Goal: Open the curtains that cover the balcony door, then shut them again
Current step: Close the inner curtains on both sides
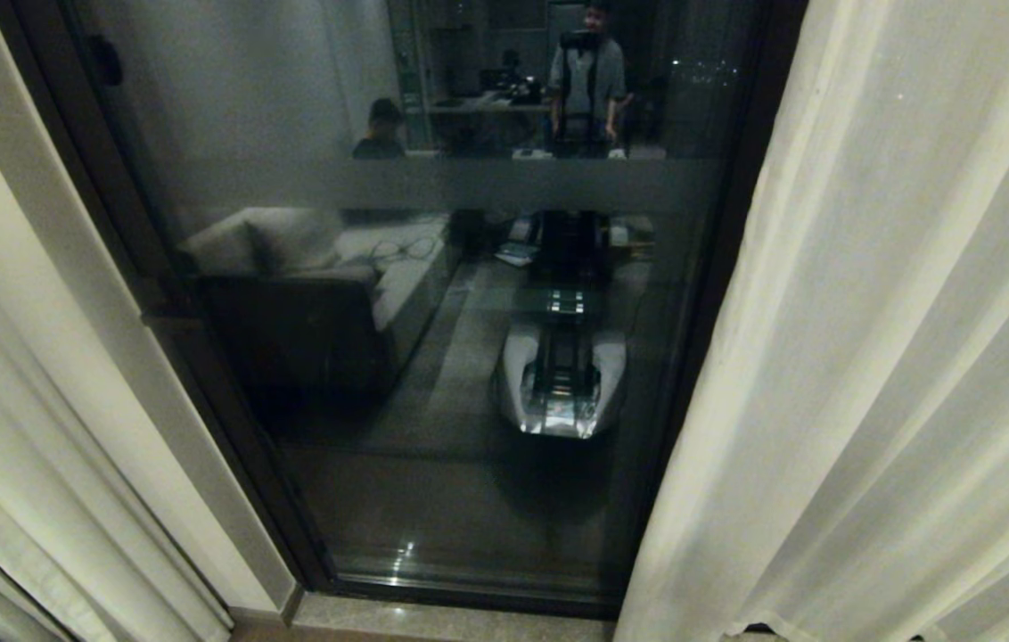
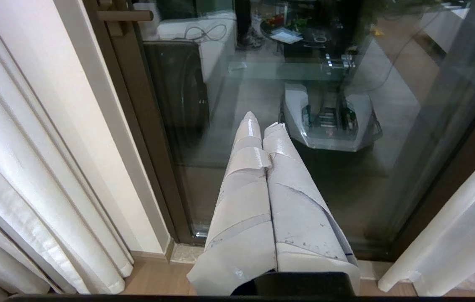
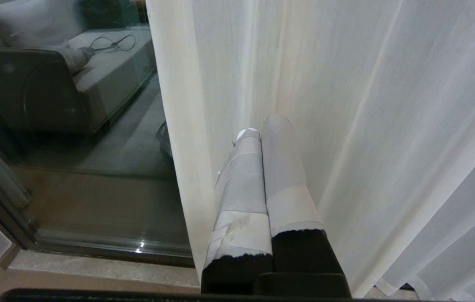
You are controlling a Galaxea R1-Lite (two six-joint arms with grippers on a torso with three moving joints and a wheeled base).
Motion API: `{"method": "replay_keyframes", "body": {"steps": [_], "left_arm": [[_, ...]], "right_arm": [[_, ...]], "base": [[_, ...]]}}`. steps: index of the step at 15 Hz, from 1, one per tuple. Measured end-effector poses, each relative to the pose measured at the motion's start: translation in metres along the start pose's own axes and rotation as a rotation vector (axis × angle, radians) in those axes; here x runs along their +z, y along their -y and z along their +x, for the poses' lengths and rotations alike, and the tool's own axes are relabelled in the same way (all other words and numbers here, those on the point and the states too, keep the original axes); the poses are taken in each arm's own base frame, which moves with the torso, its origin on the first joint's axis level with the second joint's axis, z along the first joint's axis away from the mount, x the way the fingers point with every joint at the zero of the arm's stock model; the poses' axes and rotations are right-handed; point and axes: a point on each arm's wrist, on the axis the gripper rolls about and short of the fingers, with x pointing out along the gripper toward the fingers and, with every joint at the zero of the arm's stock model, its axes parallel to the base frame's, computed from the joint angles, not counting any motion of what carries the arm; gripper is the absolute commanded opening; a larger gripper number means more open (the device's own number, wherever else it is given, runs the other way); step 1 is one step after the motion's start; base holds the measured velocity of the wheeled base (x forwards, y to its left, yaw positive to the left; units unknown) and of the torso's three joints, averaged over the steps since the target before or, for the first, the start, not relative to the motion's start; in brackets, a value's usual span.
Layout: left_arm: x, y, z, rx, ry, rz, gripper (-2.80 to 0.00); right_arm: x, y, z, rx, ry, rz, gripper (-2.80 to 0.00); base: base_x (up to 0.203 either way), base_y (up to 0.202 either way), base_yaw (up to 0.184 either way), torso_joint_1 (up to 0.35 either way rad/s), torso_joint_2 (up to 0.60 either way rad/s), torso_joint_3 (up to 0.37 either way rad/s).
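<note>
The curtains, two tall cream pleated fabric panels, hang parted to either side of the door: one (image 1: pixel 879 357) on my right, one (image 1: pixel 14 464) on my left. My right gripper (image 3: pixel 262 126), its tape-wrapped fingers pressed together and holding nothing, points at the right panel's inner edge, tips at the cloth. My left gripper (image 2: pixel 260 121), likewise closed and empty, aims at the uncovered balcony door (image 1: pixel 433 294), dark-framed glass with a frosted horizontal band, between the panels.

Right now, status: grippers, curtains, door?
Left gripper shut, empty, facing balcony door. Right gripper shut, at right curtain. Left curtain drawn back; glass exposed. Nothing blocking.
</note>
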Motion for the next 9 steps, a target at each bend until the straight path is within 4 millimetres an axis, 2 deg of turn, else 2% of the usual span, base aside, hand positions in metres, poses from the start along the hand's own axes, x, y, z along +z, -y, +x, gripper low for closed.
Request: {"method": "replay_keyframes", "body": {"steps": [9], "left_arm": [[0.0000, 0.0000, 0.0000, 0.000, 0.000, 0.000, -2.80]], "right_arm": [[0.0000, 0.0000, 0.0000, 0.000, 0.000, 0.000, -2.80]], "base": [[0.000, 0.000, 0.000, 0.000, 0.00, 0.000]]}}
